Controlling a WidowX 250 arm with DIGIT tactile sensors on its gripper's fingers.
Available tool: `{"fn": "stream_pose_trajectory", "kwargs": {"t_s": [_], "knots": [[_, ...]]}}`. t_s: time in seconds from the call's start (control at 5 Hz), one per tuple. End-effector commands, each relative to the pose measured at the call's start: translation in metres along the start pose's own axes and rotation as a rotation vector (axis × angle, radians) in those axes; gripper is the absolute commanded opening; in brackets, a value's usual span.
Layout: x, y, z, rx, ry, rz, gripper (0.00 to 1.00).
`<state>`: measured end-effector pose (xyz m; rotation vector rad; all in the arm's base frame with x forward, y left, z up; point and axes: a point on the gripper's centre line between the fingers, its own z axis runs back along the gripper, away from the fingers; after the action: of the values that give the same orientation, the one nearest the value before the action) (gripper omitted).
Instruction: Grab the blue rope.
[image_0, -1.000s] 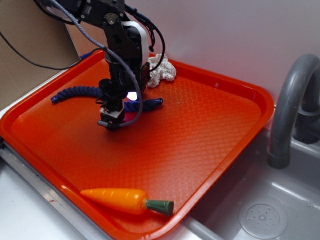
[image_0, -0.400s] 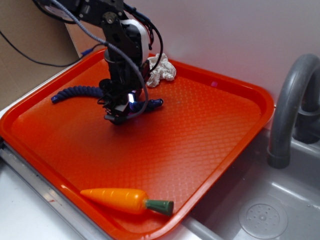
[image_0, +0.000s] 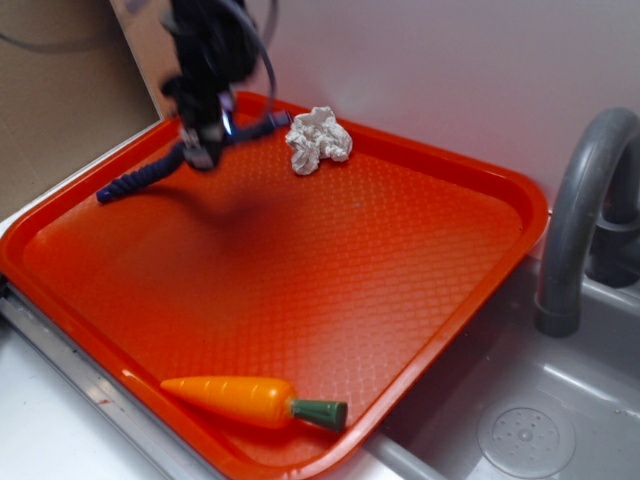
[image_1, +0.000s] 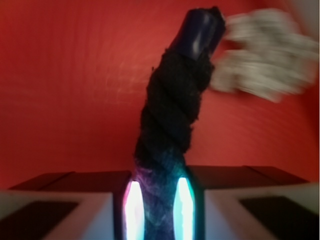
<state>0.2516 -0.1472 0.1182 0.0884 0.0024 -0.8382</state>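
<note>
Fingers (image_1: 125, 205) clamp the blue rope (image_0: 140, 178) mid-length near the red tray's (image_0: 440, 300) far rim, seemingly lifted; the crumpled paper (image_0: 318, 140) sits beside, open tray ahead.

No readable text, labels, brands or nos. anywhere; nothing legible in either view, as far as I saw.

Rope (image_1: 170, 125): rough twisted cord, smooth glossy cap. Tray (image_0: 400, 260): textured plastic. Carrot (image_0: 235, 397): glossy plastic. Wad (image_0: 317, 139): crumpled paper.
</note>
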Motion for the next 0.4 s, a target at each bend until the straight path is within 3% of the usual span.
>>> {"fn": "stream_pose_trajectory", "kwargs": {"t_s": [0.0, 0.2], "knots": [[-0.066, 0.001, 0.084, 0.026, -0.122, 0.529, 0.0], [-0.082, -0.001, 0.103, 0.086, -0.09, 0.698, 0.0]]}}
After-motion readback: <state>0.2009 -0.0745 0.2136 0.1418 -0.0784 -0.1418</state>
